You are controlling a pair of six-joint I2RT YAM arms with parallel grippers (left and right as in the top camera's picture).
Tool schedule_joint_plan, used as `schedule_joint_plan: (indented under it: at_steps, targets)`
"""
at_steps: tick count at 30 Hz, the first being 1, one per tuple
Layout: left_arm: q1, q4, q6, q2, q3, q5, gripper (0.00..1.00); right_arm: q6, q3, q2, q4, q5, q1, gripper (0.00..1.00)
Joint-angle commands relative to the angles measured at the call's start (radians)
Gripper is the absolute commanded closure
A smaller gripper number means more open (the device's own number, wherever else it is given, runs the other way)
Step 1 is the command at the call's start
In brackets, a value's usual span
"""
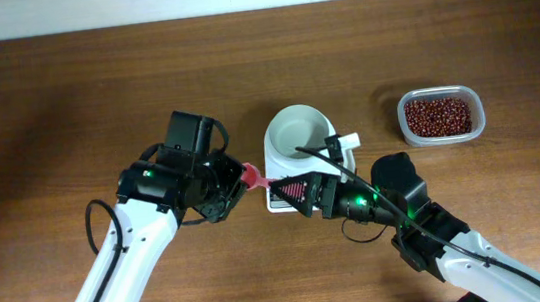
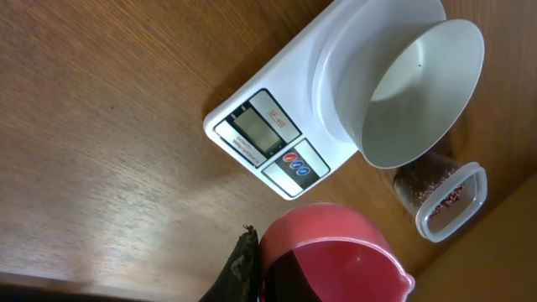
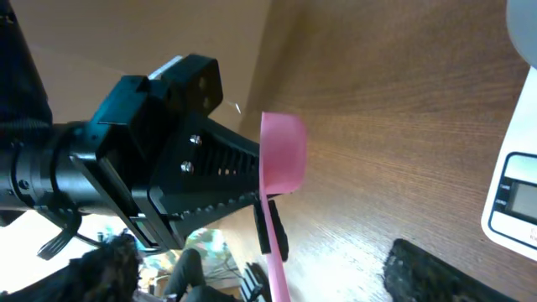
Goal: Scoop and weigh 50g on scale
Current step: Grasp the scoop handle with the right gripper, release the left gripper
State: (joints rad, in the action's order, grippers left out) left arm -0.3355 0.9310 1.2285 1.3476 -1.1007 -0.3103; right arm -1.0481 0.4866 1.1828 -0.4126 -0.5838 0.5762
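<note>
- Overhead view: the scale sits at the centre of the wooden table, with the round white bowl on its far half.
- The beans lie in a clear plastic tub to the right of the scale and well apart from it. The bowl interior shows bare white.
- The left gripper is positioned just beside the left edge of the scale. Its fingers are clamped on the cup of a pink measuring spoon, and the spoon projects toward the scale.
- The right gripper hangs over the near end of the scale and covers the display area from above.
- A black cable crosses the near rim of the bowl.
- Left wrist view: the grey display and the buttons face the camera. The bowl is to the right, with the tub beyond it. The spoon cup fills the lower edge of the frame. Whether the cup carries any load cannot be told.
- Right wrist view: the right fingers stand wide apart at the lower corners of the frame. The spoon handle runs down between them, and neither finger touches it. The jaws are open and grip nothing.
- The left gripper and the spoon cup appear ahead, above the table, and a corner of the scale shows at the right edge.
</note>
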Motion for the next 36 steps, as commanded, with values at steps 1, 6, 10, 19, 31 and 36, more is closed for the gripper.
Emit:
schedule_joint_plan:
  at_steps: [1, 6, 10, 19, 31, 36]
  targets:
    - [-0.022, -0.002, 0.018, -0.014, 0.003, -0.031, 1.00, -0.013, 0.015, 0.004, -0.020, 0.013, 0.008, 0.12]
    - [-0.044, -0.002, 0.018, -0.014, 0.003, -0.035, 1.00, -0.068, 0.015, 0.004, -0.030, 0.013, 0.008, 0.22]
    - [-0.044, -0.002, 0.018, -0.014, 0.003, -0.034, 1.00, -0.068, 0.015, 0.004, -0.030, 0.011, 0.008, 0.35]
    - [-0.045, -0.003, 0.018, -0.014, 0.003, -0.035, 1.00, -0.091, 0.015, 0.004, -0.030, 0.013, 0.008, 0.45]
    - [-0.045, -0.005, 0.044, -0.014, 0.003, -0.035, 1.00, -0.095, 0.015, 0.004, -0.030, 0.010, 0.008, 0.52]
    - [-0.064, -0.007, 0.070, -0.014, 0.003, -0.034, 1.00, -0.095, 0.015, 0.004, -0.030, 0.009, 0.008, 0.54]
